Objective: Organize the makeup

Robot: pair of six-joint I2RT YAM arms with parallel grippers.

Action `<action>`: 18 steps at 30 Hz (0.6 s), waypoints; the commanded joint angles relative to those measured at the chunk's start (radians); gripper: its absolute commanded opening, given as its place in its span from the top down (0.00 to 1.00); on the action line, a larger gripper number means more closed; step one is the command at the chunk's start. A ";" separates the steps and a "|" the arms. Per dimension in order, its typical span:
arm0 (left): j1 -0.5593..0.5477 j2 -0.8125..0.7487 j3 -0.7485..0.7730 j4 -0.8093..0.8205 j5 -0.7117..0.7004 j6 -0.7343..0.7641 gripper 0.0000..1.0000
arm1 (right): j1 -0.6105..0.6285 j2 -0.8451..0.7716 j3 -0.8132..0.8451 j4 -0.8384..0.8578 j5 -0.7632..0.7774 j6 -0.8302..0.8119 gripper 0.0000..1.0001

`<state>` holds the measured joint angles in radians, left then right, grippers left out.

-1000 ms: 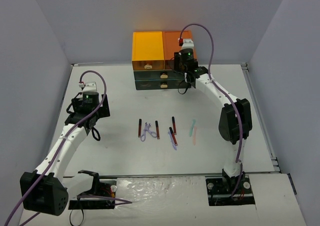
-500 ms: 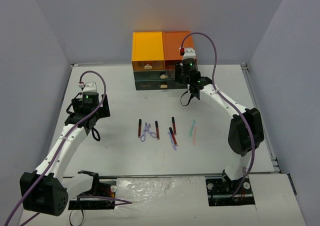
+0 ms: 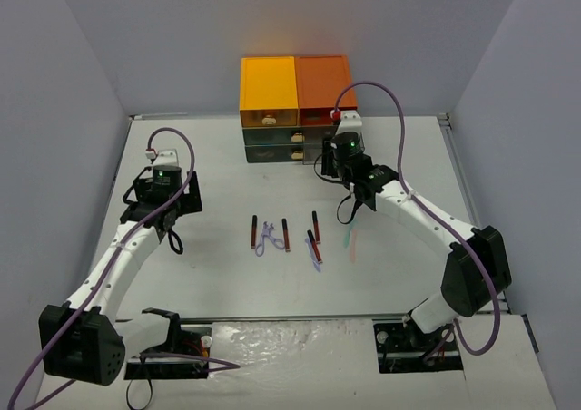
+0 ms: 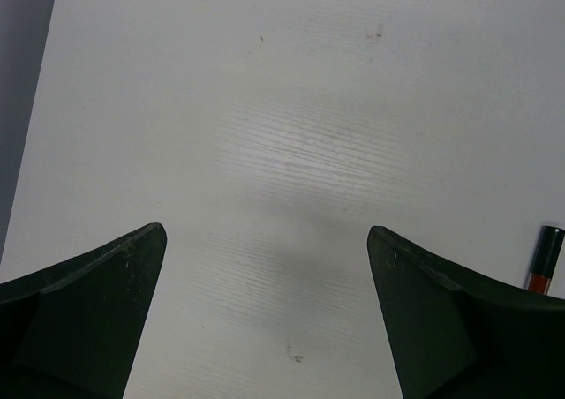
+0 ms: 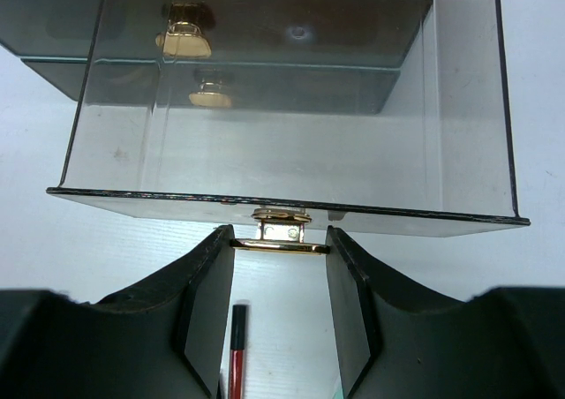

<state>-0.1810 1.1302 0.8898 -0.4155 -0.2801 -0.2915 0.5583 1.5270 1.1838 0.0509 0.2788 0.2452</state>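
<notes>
right claw (image 5: 280, 237): clenched on the gold handle (image 5: 281, 237) of the drawer (image 5: 397, 212), one finger at each end of it
drawer: dark see-through, standing out from the drawer box (image 3: 295, 83); nothing inside it
drawer box: far middle of the bench (image 3: 209, 156), yellow and orange on top, dark drawers with gold knobs below
left claw (image 4: 267, 233): released, fingers wide apart, over bare bench on the left side, well apart from the makeup
red-black pencils (image 3: 253, 232): four, mid-bench in a loose row; three lie roughly straight, the fourth is slanted
purple curler (image 3: 267, 238): flat on the bench, between the first two pencils from the left
purple stick (image 3: 315, 258): touching the near end of the slanted pencil
mint stick (image 3: 349, 236): right end of the row, just beside the pink stick (image 3: 354, 245); cannot tell if they touch
wrist views: a pencil end shows below the right claw, another at the right edge of the left view
</notes>
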 commanded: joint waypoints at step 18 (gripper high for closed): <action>-0.180 0.064 0.112 -0.060 0.114 -0.110 0.07 | 0.011 -0.202 -0.014 -0.006 -0.045 0.020 0.13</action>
<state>-0.2777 1.1932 0.9198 -0.4612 -0.1856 -0.3292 0.5618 1.4475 1.1534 0.0194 0.2398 0.2638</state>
